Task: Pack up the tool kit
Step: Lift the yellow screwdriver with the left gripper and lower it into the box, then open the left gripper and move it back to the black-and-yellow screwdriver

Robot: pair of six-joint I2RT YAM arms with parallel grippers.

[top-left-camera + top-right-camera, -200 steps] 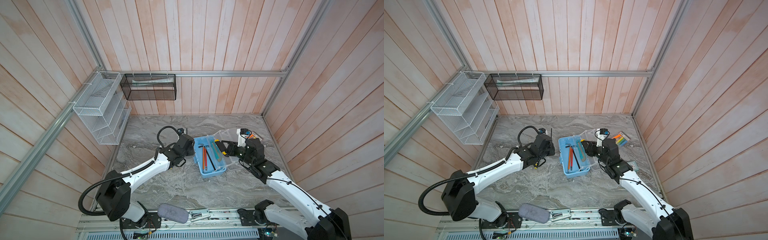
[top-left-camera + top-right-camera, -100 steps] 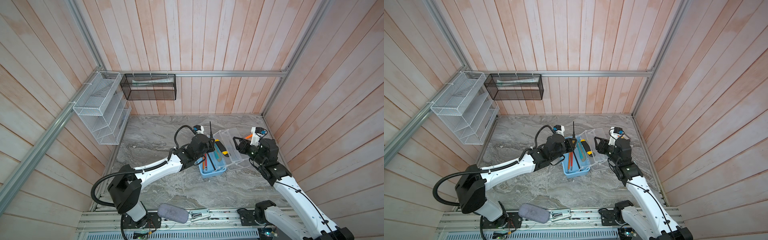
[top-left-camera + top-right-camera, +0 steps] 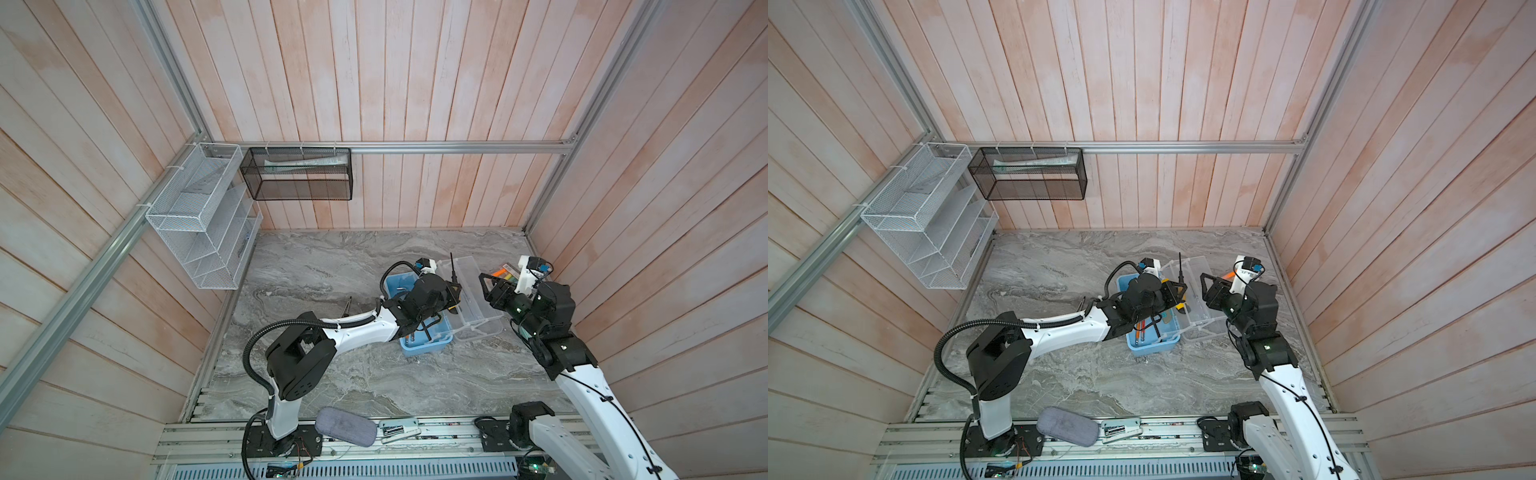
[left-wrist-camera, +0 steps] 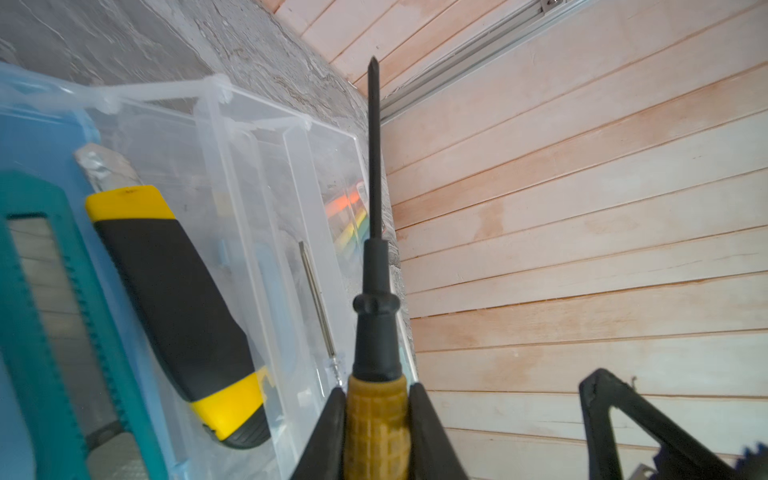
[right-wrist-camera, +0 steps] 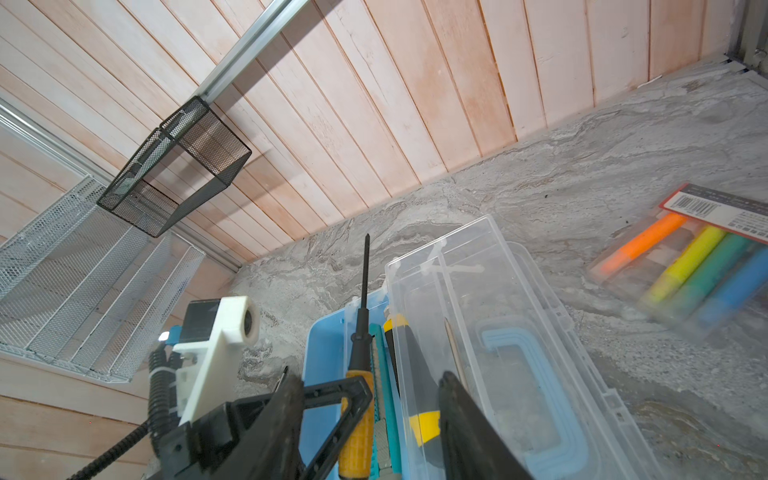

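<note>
We see a light-blue box (image 3: 426, 347) with a clear lid (image 3: 478, 299), and a grey, marble-veined tabletop (image 3: 332, 257). The screwdriver (image 4: 376, 316) has a black shaft and an amber handle with a moulded grid. The utility knife (image 4: 174, 299) is black with yellow ends. The marker pack (image 5: 698, 266) shows orange, yellow, green and blue. The walls (image 3: 415, 83) are pale pink planks.

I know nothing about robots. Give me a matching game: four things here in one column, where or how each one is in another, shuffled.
Things
1. screwdriver
2. clear lid
3. marker pack
4. grey pouch

Places or states
A. at the front rail
B. clamped in the left end effector
C. on the table by the side wall
D. open, lying beside the blue box

Pairs: 1-B, 2-D, 3-C, 4-A
</note>
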